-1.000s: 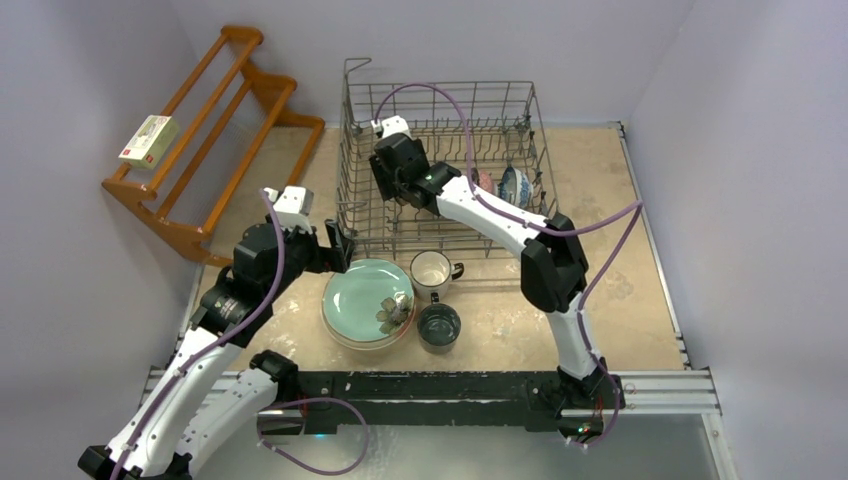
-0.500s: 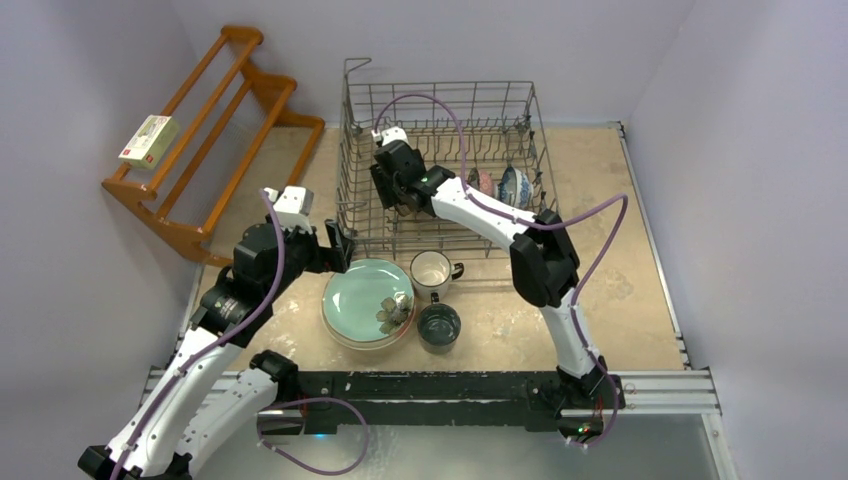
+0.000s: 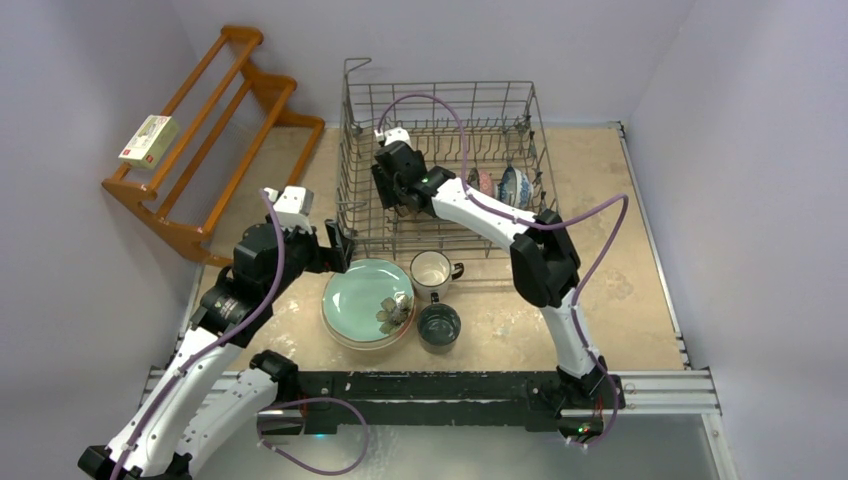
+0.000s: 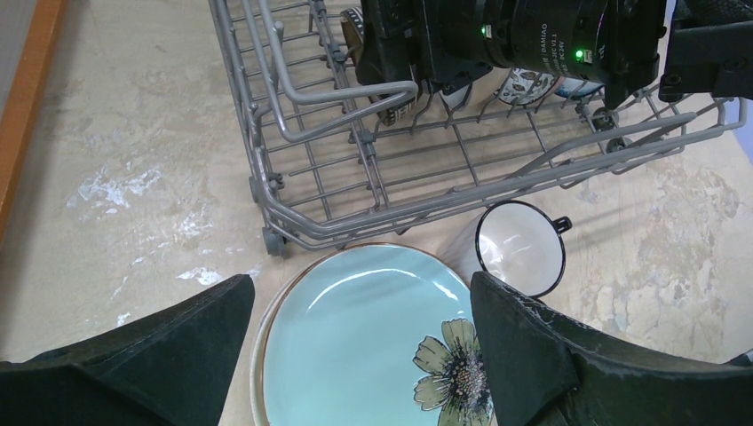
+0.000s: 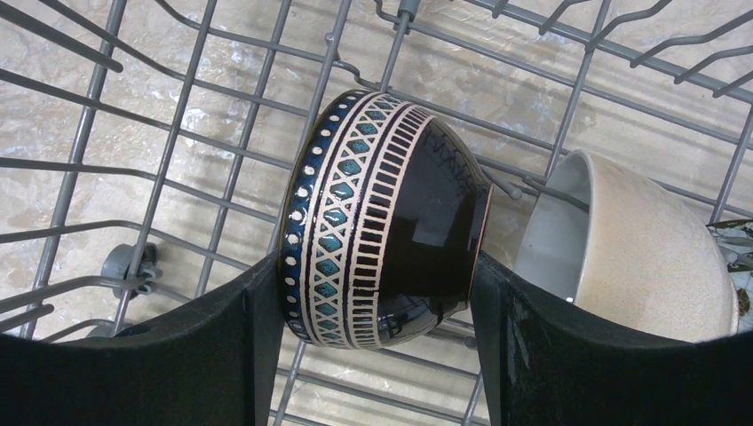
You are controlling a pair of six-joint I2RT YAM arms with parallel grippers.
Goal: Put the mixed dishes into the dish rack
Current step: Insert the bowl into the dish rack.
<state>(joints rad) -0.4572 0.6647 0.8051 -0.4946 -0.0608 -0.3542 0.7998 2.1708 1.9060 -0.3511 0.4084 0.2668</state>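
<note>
My right gripper [image 3: 396, 195] reaches down inside the grey wire dish rack [image 3: 345, 150]. It is shut on a dark patterned bowl [image 5: 382, 231], which lies on its side between the tines. A beige bowl [image 5: 639, 248] stands just right of it. My left gripper [image 3: 345, 250] is open and empty over the left edge of the mint green plate [image 3: 365, 295]. That plate tops a stack, and its flower motif shows in the left wrist view [image 4: 355, 355]. A white mug [image 3: 431, 270] and a dark teal mug [image 3: 439, 325] stand right of the plates.
Two more bowls [image 3: 505, 185] stand on edge at the rack's right side. A brown wooden slatted shelf [image 3: 215, 130] with a small box [image 3: 148, 140] stands at the back left. The rack's front wall [image 4: 373, 209] is close behind the plates and the white mug [image 4: 519, 248].
My right gripper has dropped a little lower into the rack with the patterned bowl and has since stayed still. The left arm has not moved.
</note>
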